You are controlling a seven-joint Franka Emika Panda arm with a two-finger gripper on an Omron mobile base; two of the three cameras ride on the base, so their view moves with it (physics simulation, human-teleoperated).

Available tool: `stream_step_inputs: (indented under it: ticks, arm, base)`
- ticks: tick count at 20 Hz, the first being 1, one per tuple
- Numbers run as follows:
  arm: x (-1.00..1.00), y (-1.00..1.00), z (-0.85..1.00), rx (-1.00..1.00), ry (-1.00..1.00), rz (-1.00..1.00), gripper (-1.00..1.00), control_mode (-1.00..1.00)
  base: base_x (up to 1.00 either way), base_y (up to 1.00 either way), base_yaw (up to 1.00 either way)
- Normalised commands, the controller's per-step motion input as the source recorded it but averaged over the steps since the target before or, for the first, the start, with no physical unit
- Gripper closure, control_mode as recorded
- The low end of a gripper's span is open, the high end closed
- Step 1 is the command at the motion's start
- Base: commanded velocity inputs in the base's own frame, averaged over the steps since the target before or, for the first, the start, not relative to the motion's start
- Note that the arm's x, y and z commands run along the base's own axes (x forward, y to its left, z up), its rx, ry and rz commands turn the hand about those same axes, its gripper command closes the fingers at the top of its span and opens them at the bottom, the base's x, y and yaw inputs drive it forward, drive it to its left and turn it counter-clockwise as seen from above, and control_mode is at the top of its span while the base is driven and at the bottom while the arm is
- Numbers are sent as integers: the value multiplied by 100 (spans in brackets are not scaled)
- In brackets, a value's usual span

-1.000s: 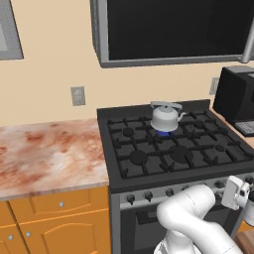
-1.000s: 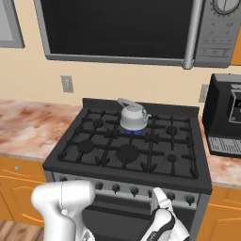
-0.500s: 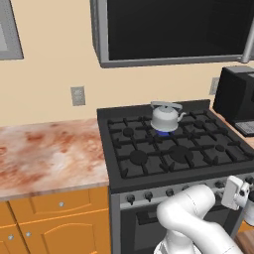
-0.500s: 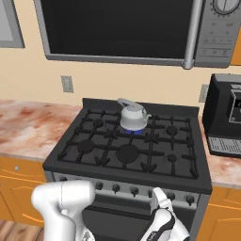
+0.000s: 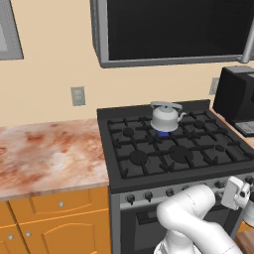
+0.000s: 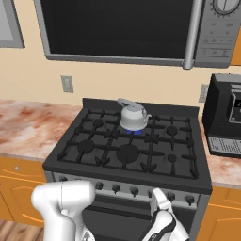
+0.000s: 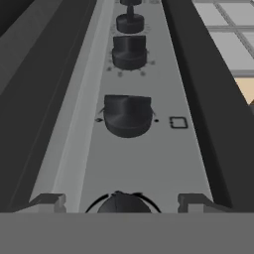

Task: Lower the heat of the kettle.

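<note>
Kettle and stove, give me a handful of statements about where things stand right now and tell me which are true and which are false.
1. The kettle sits on a rear burner of the stove. True.
2. A blue flame shows under the kettle. True.
3. The coffee machine stands on the counter left of the stove. False: it stands to the right.
4. The tool is up over the kettle's handle. False: it is down at the stove's front panel, a knob between its fingertips.
5. The kettle lies tipped on its side. False: it stands upright.
</note>
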Motion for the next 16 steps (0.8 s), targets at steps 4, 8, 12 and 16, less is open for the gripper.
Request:
stream_step_inputs:
  ticks: [4,8,12,16]
  arm:
    - [20,-2,-10,1,-14,0,100,-100]
    - [16,-5,-6,1,-16,0,100,-100]
    - [19,-13,0,1,-9,0,100,-100]
    - [15,-14,1,3,-4,0,100,-100]
  base:
    - [0,0,0]
    - [0,0,0]
    - [0,0,0]
    - [0,0,0]
